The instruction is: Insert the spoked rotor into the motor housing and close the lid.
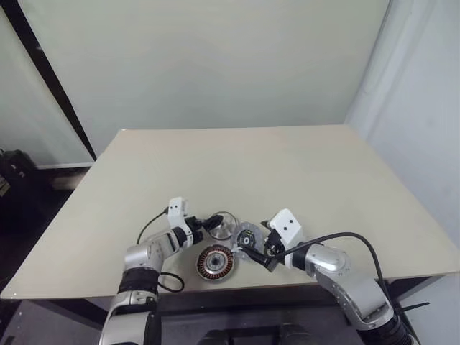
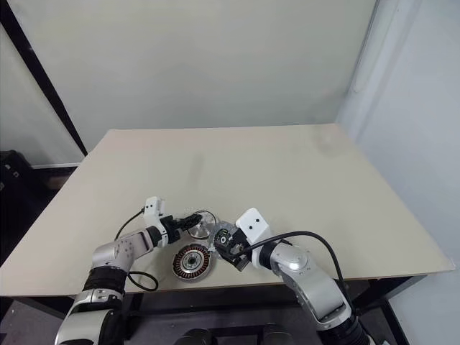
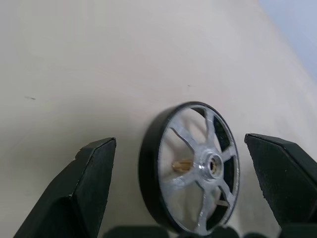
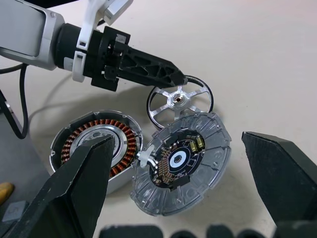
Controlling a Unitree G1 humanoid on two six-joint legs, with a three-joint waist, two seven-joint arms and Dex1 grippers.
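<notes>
Head views: beige desk w/ three motor parts bunched at its near edge. Taking the motor housing as landmark: it lies flat on the desk, copper windings up, closest to the near edge. The spoked rotor sits just beyond the housing, farther from the near edge. The lid is just beyond the housing too, off to its right, beside the rotor. Left tool reaches in from the housing's left-far side, tips at the rotor's left rim; fingers spread, nothing pinched. Right tool comes in from the housing's right, close to the lid, fingers spread wide, also holding nothing. Black cable loops on the desk left of the housing.

Left wrist view: rotor lies between the two black fingers of the left tool, w/ a clear gap each side, so no contact. Silver spokes, raised hub, dark outer ring visible.

Right wrist view: housing w/ coils around a hollow centre, flat on desk. Lid lies touching the housing's rim on one side, black centre and greenish marks up; looks slightly tilted, can't tell for sure. Rotor sits past the lid, partly overlapped by the lid's edge in this angle. Left tool's dark fingers reach over the rotor's far rim. Right tool's own fingers stand wide apart either side of the parts.
</notes>
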